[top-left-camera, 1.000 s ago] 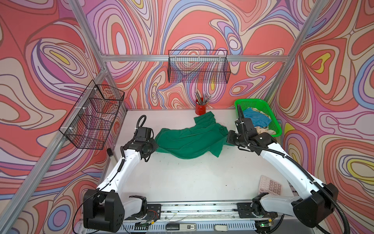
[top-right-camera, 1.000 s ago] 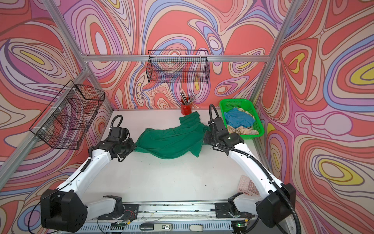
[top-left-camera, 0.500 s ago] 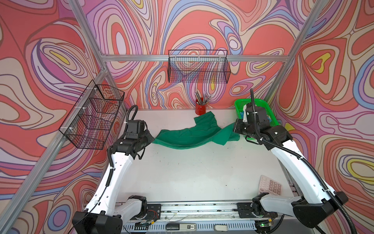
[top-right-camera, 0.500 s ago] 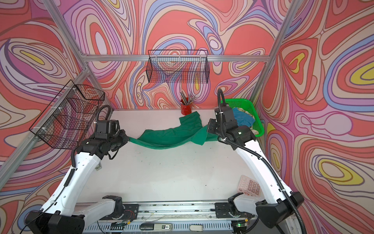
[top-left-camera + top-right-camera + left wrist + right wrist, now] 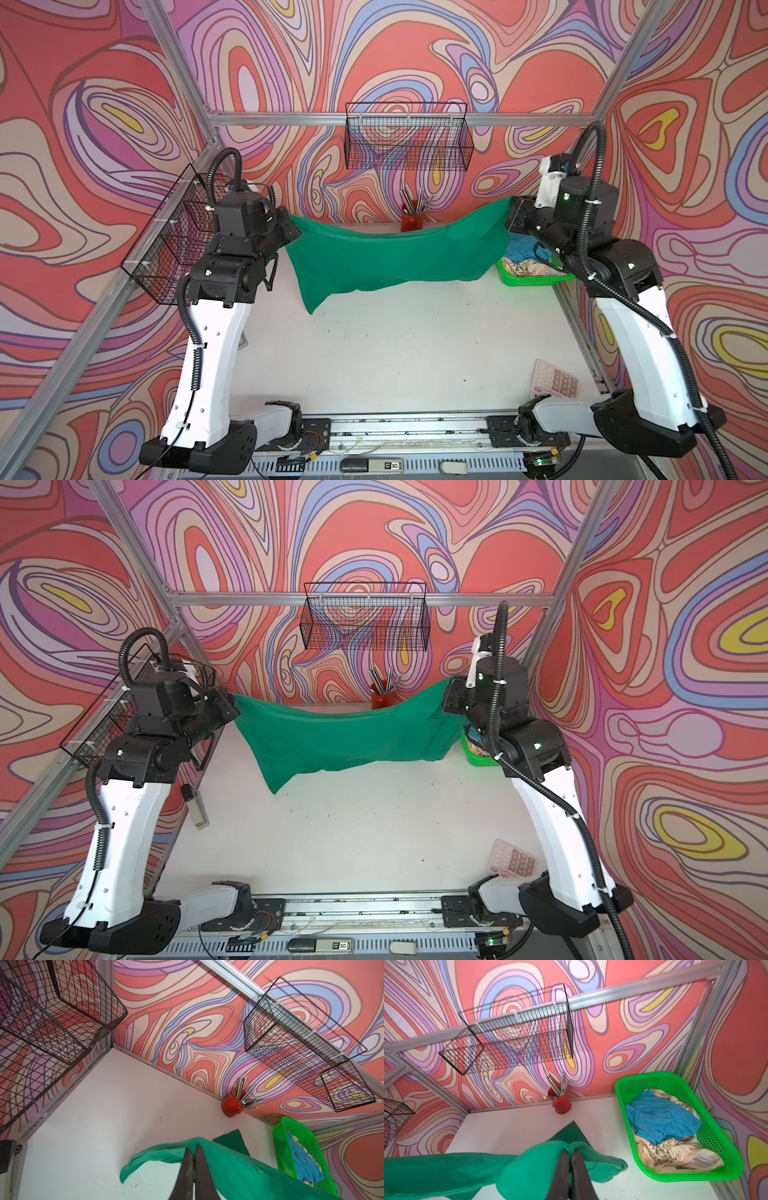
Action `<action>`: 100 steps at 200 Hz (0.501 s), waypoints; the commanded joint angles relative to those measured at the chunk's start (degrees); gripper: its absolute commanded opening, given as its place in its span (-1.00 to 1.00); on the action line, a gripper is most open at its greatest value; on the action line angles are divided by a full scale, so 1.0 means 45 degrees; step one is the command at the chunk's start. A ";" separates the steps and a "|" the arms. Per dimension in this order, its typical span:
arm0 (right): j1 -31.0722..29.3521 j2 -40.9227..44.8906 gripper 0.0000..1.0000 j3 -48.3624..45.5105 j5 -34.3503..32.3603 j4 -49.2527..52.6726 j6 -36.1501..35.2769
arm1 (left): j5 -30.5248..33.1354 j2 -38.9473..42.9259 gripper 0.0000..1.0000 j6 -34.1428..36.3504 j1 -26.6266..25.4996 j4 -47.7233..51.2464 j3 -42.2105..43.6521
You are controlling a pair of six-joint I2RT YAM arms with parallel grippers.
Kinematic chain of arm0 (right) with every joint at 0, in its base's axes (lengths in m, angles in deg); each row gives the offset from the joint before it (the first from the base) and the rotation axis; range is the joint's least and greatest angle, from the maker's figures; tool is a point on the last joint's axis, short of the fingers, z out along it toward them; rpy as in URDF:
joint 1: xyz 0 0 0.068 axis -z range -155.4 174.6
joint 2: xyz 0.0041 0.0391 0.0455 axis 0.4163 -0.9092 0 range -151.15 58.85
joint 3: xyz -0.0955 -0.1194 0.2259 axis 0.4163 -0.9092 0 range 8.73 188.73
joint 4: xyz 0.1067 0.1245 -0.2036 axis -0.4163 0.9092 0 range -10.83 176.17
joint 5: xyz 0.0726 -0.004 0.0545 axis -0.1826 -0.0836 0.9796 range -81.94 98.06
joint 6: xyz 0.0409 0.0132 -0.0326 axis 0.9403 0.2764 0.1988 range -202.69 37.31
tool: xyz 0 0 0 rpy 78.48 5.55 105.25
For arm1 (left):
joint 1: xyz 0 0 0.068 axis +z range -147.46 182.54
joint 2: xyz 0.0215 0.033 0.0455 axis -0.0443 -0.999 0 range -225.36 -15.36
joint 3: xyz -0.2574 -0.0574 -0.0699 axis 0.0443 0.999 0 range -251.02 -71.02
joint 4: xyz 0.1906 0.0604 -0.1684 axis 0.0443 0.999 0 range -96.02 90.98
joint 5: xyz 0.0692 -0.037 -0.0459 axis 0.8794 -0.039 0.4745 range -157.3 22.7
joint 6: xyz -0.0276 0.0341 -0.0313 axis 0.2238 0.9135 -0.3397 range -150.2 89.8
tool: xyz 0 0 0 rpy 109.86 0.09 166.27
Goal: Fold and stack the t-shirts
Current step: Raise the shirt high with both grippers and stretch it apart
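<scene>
Above the table [image 5: 395, 353], arms raised and spread, left hand [image 5: 194, 1148] and right hand [image 5: 571, 1150] clamped on dark green tee [image 5: 386, 257]

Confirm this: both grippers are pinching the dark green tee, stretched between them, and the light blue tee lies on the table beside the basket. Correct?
No. The light blue tee lies inside the green basket, on the cream patterned tee, as the right wrist view shows. The left gripper and right gripper do pinch the dark green tee, stretched between them.
</scene>
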 commanded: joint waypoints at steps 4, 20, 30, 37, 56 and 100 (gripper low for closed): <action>0.0059 -0.0032 -1.00 0.1468 -0.0222 0.0199 -0.0733 | -0.0017 0.0237 -1.00 0.0273 0.0049 0.0081 -0.0912; 0.0056 -0.0135 -1.00 0.2281 -0.0002 0.0150 -0.0854 | 0.0050 0.0133 -1.00 0.0416 0.0049 0.0089 -0.1637; 0.0065 -0.0185 -1.00 0.2744 0.0176 0.0051 -0.0901 | 0.0099 0.0072 -1.00 0.0475 0.0049 0.0057 -0.1970; 0.0063 -0.0194 -1.00 0.2976 0.0291 -0.0007 -0.0922 | 0.0105 0.0051 -1.00 0.0488 0.0049 0.0028 -0.2101; 0.0055 -0.0247 -1.00 0.3344 0.0423 -0.0052 -0.1052 | 0.0100 0.0025 -1.00 0.0549 0.0049 -0.0034 -0.2480; 0.0058 0.0437 -1.00 0.3591 0.1588 -0.0453 -0.1397 | 0.0146 0.0539 -1.00 0.0805 0.0049 -0.0070 -0.3066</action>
